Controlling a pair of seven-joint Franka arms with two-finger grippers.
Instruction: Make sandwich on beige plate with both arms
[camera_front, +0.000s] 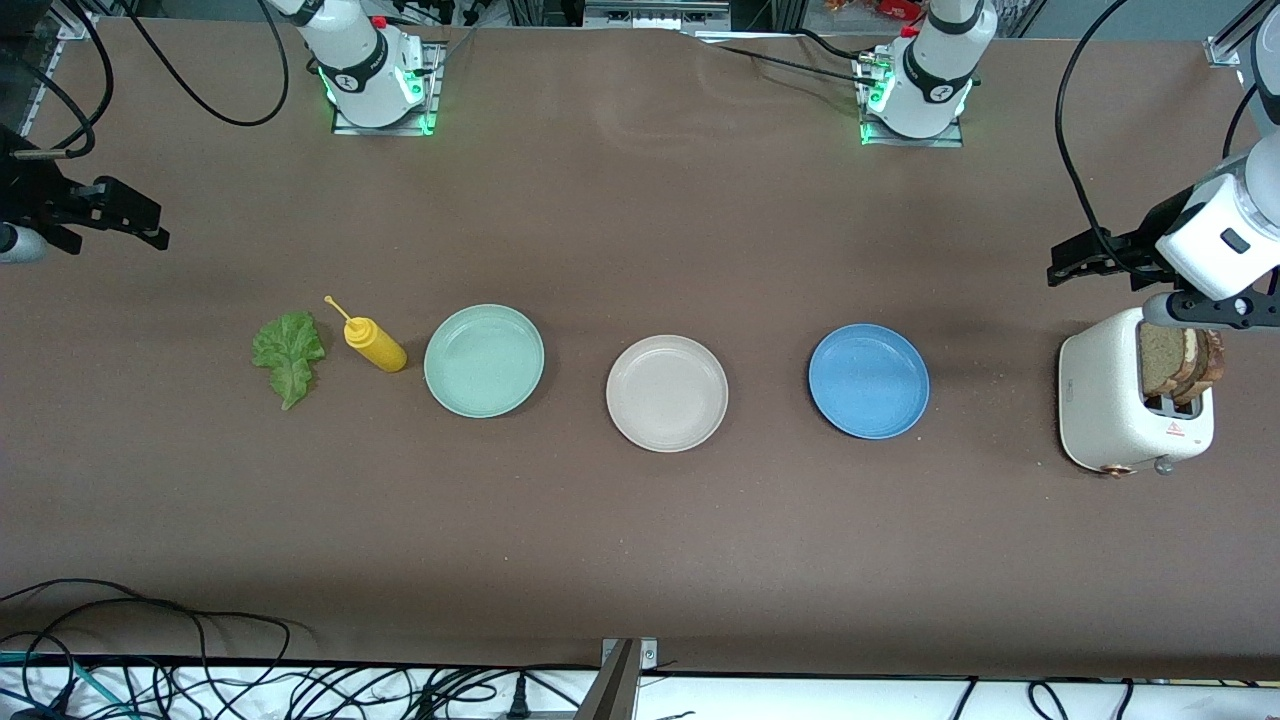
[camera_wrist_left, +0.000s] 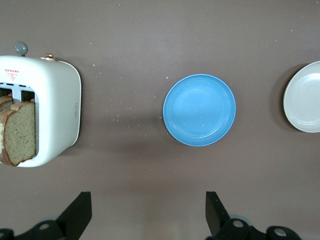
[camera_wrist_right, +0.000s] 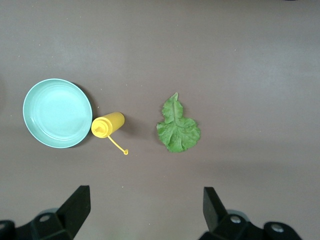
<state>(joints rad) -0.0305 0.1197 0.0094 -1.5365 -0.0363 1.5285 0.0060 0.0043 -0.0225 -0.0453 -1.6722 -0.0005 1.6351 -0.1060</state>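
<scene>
The beige plate (camera_front: 667, 393) (camera_wrist_left: 305, 97) lies bare in the middle of the table, between a mint-green plate and a blue one. Two brown bread slices (camera_front: 1180, 365) (camera_wrist_left: 20, 132) stand in a white toaster (camera_front: 1120, 410) (camera_wrist_left: 55, 100) at the left arm's end. A green lettuce leaf (camera_front: 289, 355) (camera_wrist_right: 177, 127) lies flat on the table at the right arm's end. My left gripper (camera_front: 1062, 262) (camera_wrist_left: 148, 200) hangs open and holds nothing, over the table beside the toaster. My right gripper (camera_front: 155, 228) (camera_wrist_right: 145, 192) is open too, over bare table at the lettuce's end.
A yellow squeeze bottle (camera_front: 375, 344) (camera_wrist_right: 107, 125) stands upright between the lettuce and the mint-green plate (camera_front: 484, 360) (camera_wrist_right: 57, 113). The blue plate (camera_front: 869, 381) (camera_wrist_left: 199, 110) sits between the beige plate and the toaster. Cables run along the table edge nearest the front camera.
</scene>
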